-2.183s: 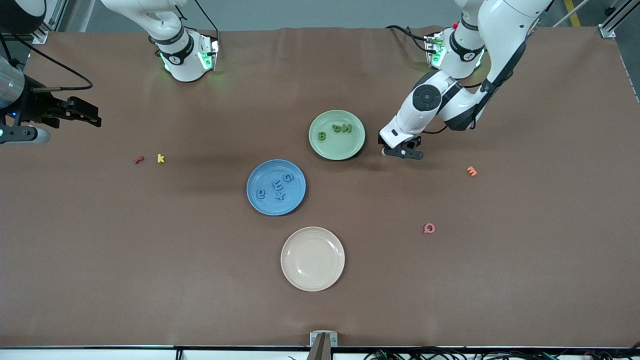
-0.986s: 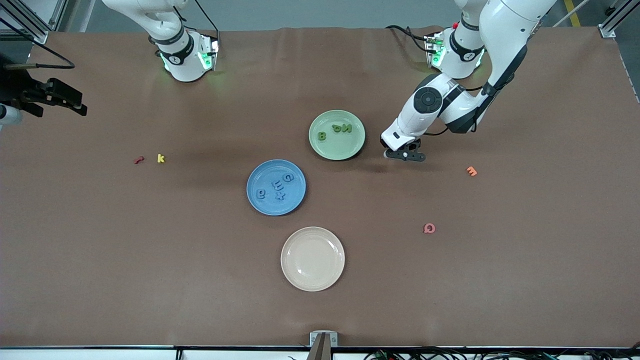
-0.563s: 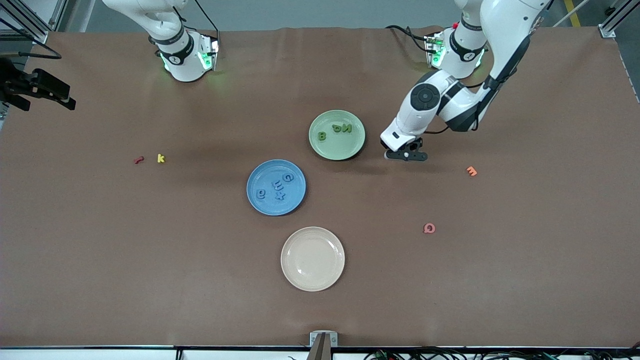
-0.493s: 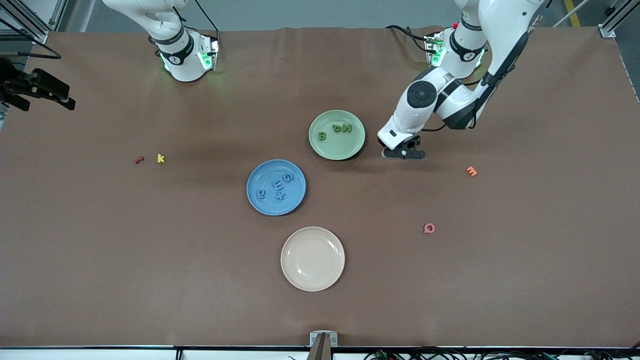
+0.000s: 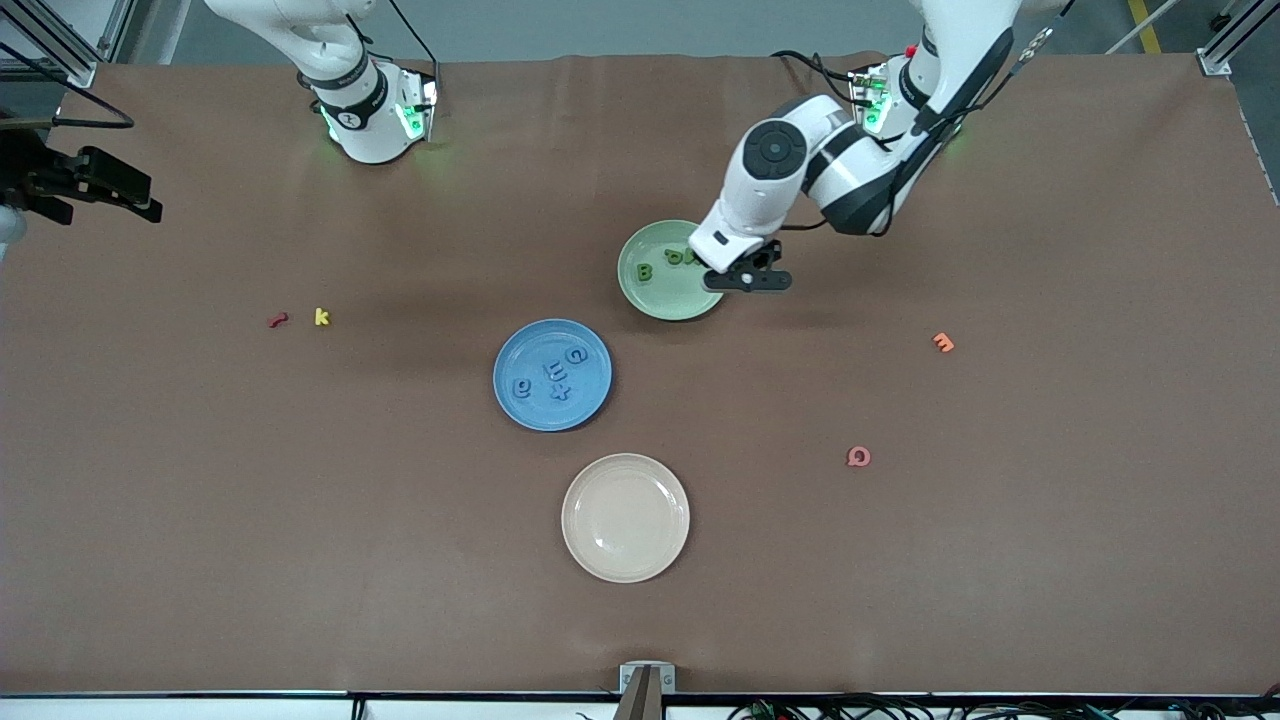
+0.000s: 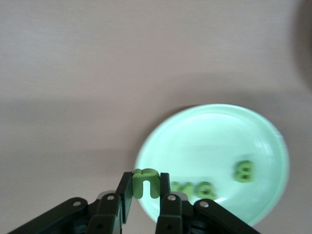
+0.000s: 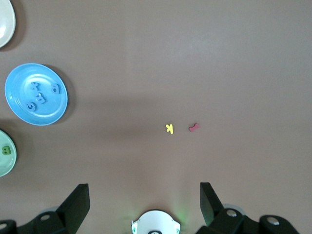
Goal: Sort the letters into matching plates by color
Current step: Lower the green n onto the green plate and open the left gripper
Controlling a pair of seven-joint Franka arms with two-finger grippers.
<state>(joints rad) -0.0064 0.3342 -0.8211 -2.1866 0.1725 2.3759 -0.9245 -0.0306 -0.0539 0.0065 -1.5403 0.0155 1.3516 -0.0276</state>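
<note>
From my station the biggest things on the table (image 5: 1050, 560) are the three plates. The blue plate (image 5: 515, 350) holds four blue letters (image 5: 556, 377), so I judge that colour finished. The green plate (image 5: 655, 297) shows three green letters (image 5: 645, 271), a B and two more beside it. The cream plate (image 5: 625, 517) lies bare and has no part in this job.

My left gripper (image 6: 145, 204) hangs over the green plate's rim at the left arm's end, its fingers (image 6: 124, 192) clamped on the last green letter (image 6: 145, 183), which stands pinched between them. In the left wrist view the plate's floor spreads out just past the fingertips, with the other green letters lying ahead of them. I reckon one release is all that is left.

My right gripper (image 7: 145, 202) waits out at the right arm's end of the table, fingers wide apart and holding nothing; the yellow letter (image 7: 169, 128) and red letter (image 7: 194, 127) lie on the table well ahead of its fingertips. The orange letter (image 5: 943, 342) and pink letter (image 5: 858, 457) stay unsorted, rightly.
</note>
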